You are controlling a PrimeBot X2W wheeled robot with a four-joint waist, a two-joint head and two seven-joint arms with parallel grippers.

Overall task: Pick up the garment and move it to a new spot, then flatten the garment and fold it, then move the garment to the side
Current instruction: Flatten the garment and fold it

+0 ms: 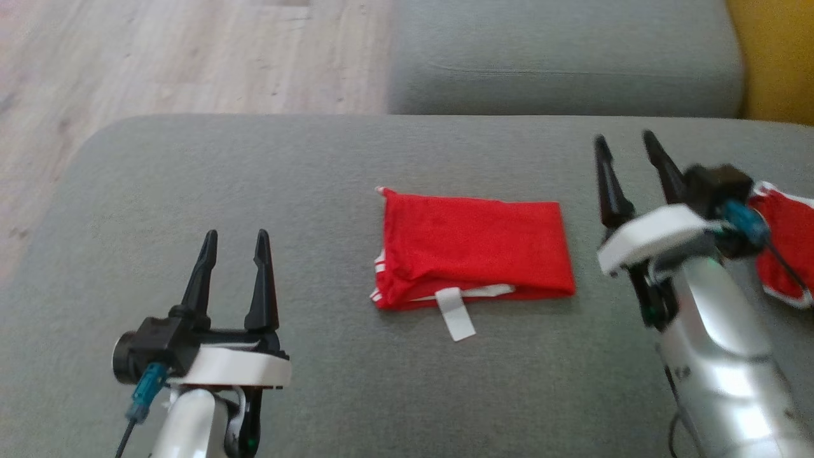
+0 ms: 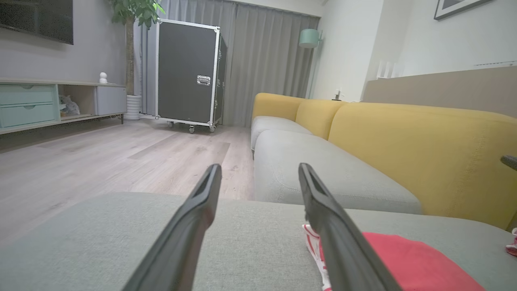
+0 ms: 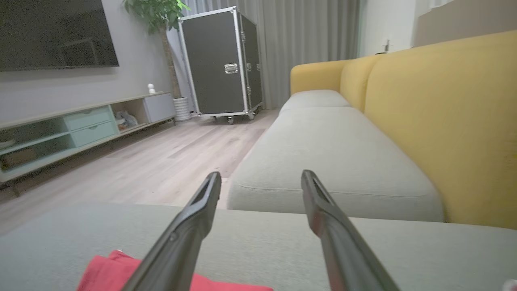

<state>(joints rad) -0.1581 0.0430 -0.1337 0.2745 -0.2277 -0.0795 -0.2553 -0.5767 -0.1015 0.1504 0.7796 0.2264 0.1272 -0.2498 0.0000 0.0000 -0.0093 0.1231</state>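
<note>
The garment (image 1: pixel 474 251) is red with white trim, folded into a flat rectangle in the middle of the grey cushion (image 1: pixel 318 178), a white tag poking out at its near edge. Both wrist views catch it low down: the red garment (image 2: pixel 416 262) lies right of the left fingers, and the same garment (image 3: pixel 109 270) lies left of the right fingers. My left gripper (image 1: pixel 235 238) hovers open at the lower left, well clear of the cloth. My right gripper (image 1: pixel 626 143) is open at the right, beyond the cloth's right edge, holding nothing.
A second red and white cloth (image 1: pixel 785 245) lies at the right edge behind my right wrist. Another grey seat cushion (image 1: pixel 566 57) lies beyond, with the yellow sofa back (image 2: pixel 424 149) to the right. Wooden floor (image 1: pixel 159 57) spreads left; a black wheeled case (image 2: pixel 188 72) stands far off.
</note>
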